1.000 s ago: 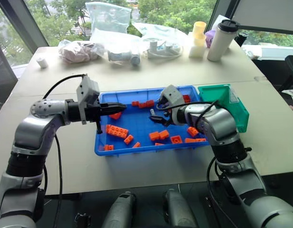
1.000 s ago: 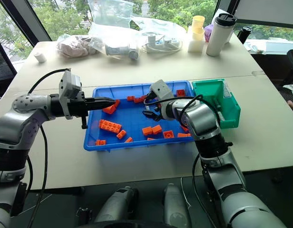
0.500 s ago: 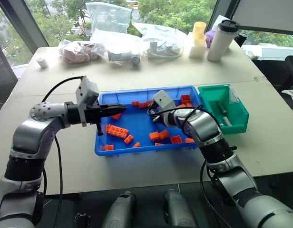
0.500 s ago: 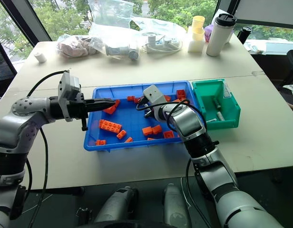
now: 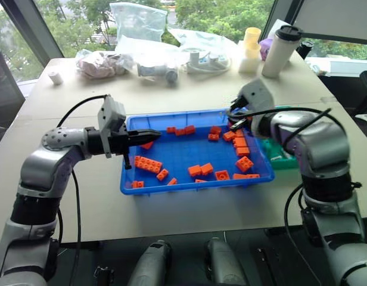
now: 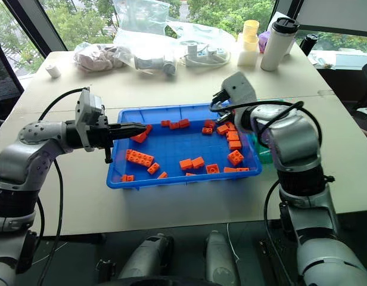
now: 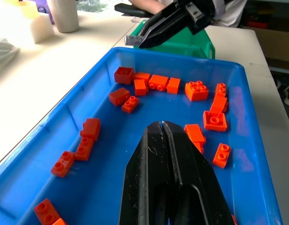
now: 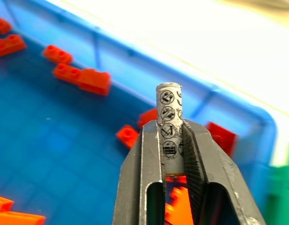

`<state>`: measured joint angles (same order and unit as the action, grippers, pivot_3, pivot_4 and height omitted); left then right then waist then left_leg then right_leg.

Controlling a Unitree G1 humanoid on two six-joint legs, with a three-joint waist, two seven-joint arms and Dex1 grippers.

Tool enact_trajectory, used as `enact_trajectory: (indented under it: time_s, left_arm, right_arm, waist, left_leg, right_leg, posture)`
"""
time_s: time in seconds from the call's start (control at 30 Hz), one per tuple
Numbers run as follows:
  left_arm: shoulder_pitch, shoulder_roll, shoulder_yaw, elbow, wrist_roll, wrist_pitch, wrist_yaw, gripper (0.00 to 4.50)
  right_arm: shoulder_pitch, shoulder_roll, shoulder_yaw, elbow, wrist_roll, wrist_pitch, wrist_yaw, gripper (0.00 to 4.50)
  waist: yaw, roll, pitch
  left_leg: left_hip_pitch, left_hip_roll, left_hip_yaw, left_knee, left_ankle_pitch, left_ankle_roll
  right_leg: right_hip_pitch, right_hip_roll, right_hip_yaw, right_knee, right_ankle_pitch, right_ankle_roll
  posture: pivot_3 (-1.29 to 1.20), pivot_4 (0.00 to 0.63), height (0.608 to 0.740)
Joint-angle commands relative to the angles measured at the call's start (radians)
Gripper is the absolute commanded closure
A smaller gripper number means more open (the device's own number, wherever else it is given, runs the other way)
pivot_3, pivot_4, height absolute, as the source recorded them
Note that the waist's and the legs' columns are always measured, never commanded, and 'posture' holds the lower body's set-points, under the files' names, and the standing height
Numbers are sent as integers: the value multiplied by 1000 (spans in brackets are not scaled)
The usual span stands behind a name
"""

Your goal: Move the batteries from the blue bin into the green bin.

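Observation:
The blue bin (image 5: pixel 195 186) lies mid-table with orange bricks (image 5: pixel 149 165) scattered in it. My right gripper (image 5: pixel 233 123) hangs above the bin's far right corner, shut on a battery (image 8: pixel 169 101), a grey cylinder with printed symbols that sticks out past the fingertips. The green bin (image 5: pixel 273 156) sits just right of the blue bin, mostly hidden behind my right arm; its rim (image 7: pixel 191 47) shows behind that gripper in the left wrist view. My left gripper (image 5: pixel 154 132) is shut and empty, held level over the blue bin's left end. At least one other battery lies in the green bin.
Along the far side of the table lie plastic bags (image 5: pixel 136 24), a white tumbler with a dark lid (image 5: pixel 280 50), a stack of yellow cups (image 5: pixel 249 47) and a small white roll (image 5: pixel 54 77). Bare tabletop lies in front of the bins.
My right gripper shut on a battery down in the blue bin, then rose and swung right towards the green bin. The left arm stayed still.

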<state>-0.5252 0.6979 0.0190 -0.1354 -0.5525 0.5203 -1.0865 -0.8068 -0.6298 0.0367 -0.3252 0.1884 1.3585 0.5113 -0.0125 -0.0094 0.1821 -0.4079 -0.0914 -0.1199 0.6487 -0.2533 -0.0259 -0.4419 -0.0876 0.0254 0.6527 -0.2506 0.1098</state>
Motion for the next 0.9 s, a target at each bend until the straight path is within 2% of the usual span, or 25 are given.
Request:
enact_trajectory:
  time_s: [0.03,0.17,0.37,0.43,0.47,0.5,0.53,0.63,0.67,0.9]
  left_arm:
    - [-37,-15,-15,26,18,-39,-22,4500]
    - [-63,-38,-29,59,30,-65,-40,4500]
    - [-86,-52,-31,72,22,-71,-65,4500]
    - [-93,-52,-31,76,24,-69,-72,4500]
    - [-95,-53,-30,78,25,-70,-73,4500]
    - [-95,-54,-28,76,22,-67,-73,4500]
    - [-94,-55,-26,72,17,-60,-73,4500]
    - [-88,-51,-20,52,6,-47,-72,4500]
    - [-87,-50,-17,49,4,-46,-70,4500]
    - [-84,-28,-3,24,-12,-22,-71,4500]
  right_arm:
    - [25,-114,-99,-76,31,65,27,4457]
    - [135,-222,-180,-103,58,71,59,4457]
    - [244,-240,-223,-116,94,66,63,4457]
    - [266,-237,-230,-102,92,46,53,3433]
    - [268,-232,-238,-94,95,46,47,3241]
    - [271,-233,-241,-89,98,42,45,2834]
    - [274,-239,-240,-88,99,35,44,2230]
    - [270,-274,-236,-95,105,17,56,786]
    - [267,-289,-232,-95,107,7,59,132]
    - [264,-395,-225,-150,203,-91,206,53]
  waist:
    - [0,0,0]
    - [0,0,0]
    - [-4,0,0]
    - [-2,0,0]
    - [-1,0,0]
    - [0,0,0]
    - [0,0,0]
    - [1,0,0]
    - [1,0,0]
    - [0,0,0]
  left_leg:
    - [0,0,0,0,0,1]
    - [0,0,1,0,-1,2]
    - [1,1,2,0,-1,2]
    - [0,1,2,0,-1,2]
    - [0,1,2,0,-1,2]
    - [0,1,2,1,-1,2]
    - [0,1,2,1,-1,2]
    - [0,1,2,1,-1,2]
    - [0,1,2,1,-1,2]
    - [0,1,2,1,-1,3]
  right_leg:
    - [0,0,0,0,0,0]
    - [0,0,0,0,0,0]
    - [0,0,1,1,0,0]
    - [0,0,1,1,0,0]
    - [0,0,1,0,0,0]
    - [0,0,1,0,0,0]
    - [0,0,1,0,0,0]
    - [1,0,1,0,0,0]
    - [1,0,1,0,0,0]
    - [1,0,1,0,0,0]
  posture:
    - [0,150,740]
    - [0,150,740]
    - [0,150,740]
    - [0,150,740]
    - [0,150,740]
    - [0,150,740]
    - [0,150,740]
    - [0,150,740]
    - [0,150,740]
    - [0,150,740]
